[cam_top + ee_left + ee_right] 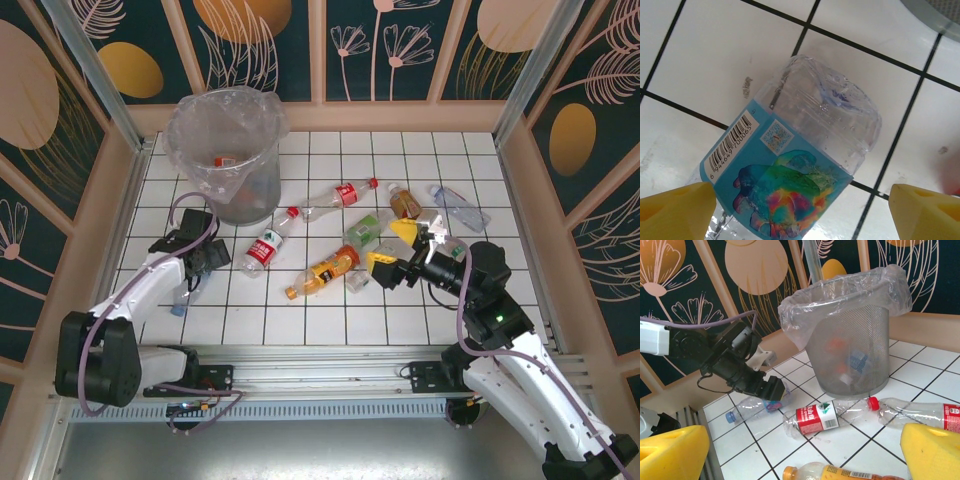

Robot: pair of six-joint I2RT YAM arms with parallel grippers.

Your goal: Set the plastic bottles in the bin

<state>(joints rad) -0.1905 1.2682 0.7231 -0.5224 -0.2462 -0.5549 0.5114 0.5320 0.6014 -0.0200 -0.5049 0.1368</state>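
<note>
1. Bottle with a blue label [785,185], clear, printed with a rainbow turtle, lying on its side on the white tiled table [705,55]; blue cap toward the near edge in the top view.
2. Left gripper [800,212] poised directly over that bottle, yellow fingertips [675,215] spread wide to either side; one fingertip plainly clear of the plastic, contact at the other impossible to tell; nothing clamped.
3. Bin [255,195], a grey mesh bucket lined with a crinkled clear bag, upright at the far left of the table, just beyond the left gripper; red and blue patches of bottles visible inside through the mesh.
4. Red-labelled bottle [264,249] with a red cap, on its side just right of the left gripper, near the foot of the bin.
5. Long clear bottle [338,196] with a red label and red cap, lying right of the bin.
6. Brown bottle [404,202] and pale-blue-labelled bottle [460,209] farther right, toward the far right of the table.
7. Green bottle [366,229], orange bottle [326,269] and a small crushed clear bottle [358,281] bunched at mid-table.
8. Right gripper [394,247] just right of that bunch, yellow fingers [404,229] opened to full width, empty, aimed left toward the bin.
9. Low wooden walls [400,115] around the table, backed by dark panels with floral patterns.
</note>
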